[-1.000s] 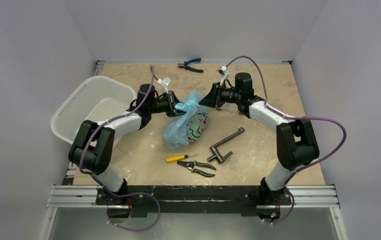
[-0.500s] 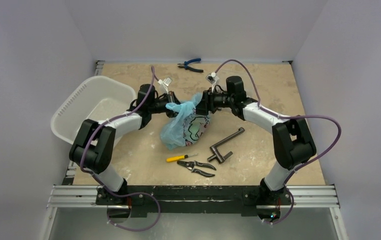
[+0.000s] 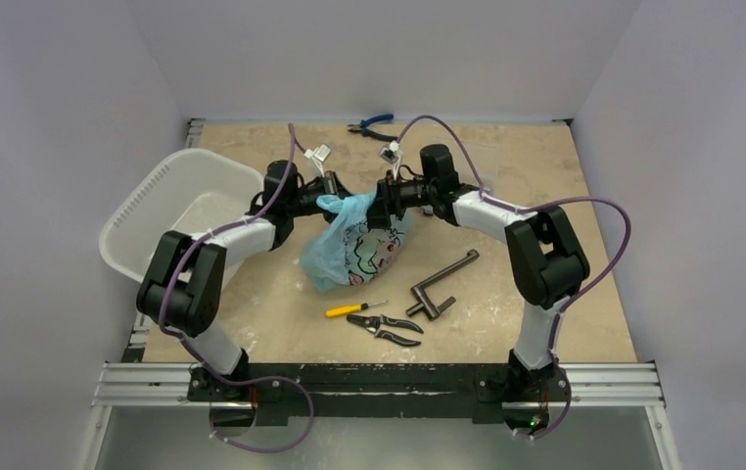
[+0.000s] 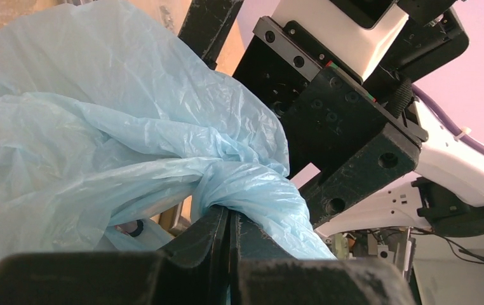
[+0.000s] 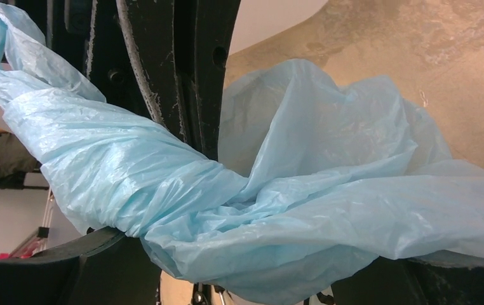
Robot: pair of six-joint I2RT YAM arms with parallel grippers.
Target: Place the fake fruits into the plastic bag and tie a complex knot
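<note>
The light-blue plastic bag (image 3: 354,250) lies mid-table, its printed side up. The fake fruits are hidden inside it. My left gripper (image 3: 335,202) is shut on the bag's gathered top; in the left wrist view its jaws (image 4: 230,219) press together under a bunched twist of film (image 4: 252,190). Whether that twist is a knot I cannot tell. My right gripper (image 3: 381,196) faces it from the right, close by. In the right wrist view its jaws (image 5: 249,264) stand wide open, with a rope of twisted film (image 5: 163,184) lying across the gap.
A white perforated tub (image 3: 168,211) sits at the left edge. Blue-handled pliers (image 3: 371,125) lie at the back. In front of the bag are a grey metal crank (image 3: 442,284), a yellow screwdriver (image 3: 354,308) and black pliers (image 3: 386,328).
The right arm has swung left to the bag's top beside the left gripper, and its jaws have opened. The bag has shifted slightly left.
</note>
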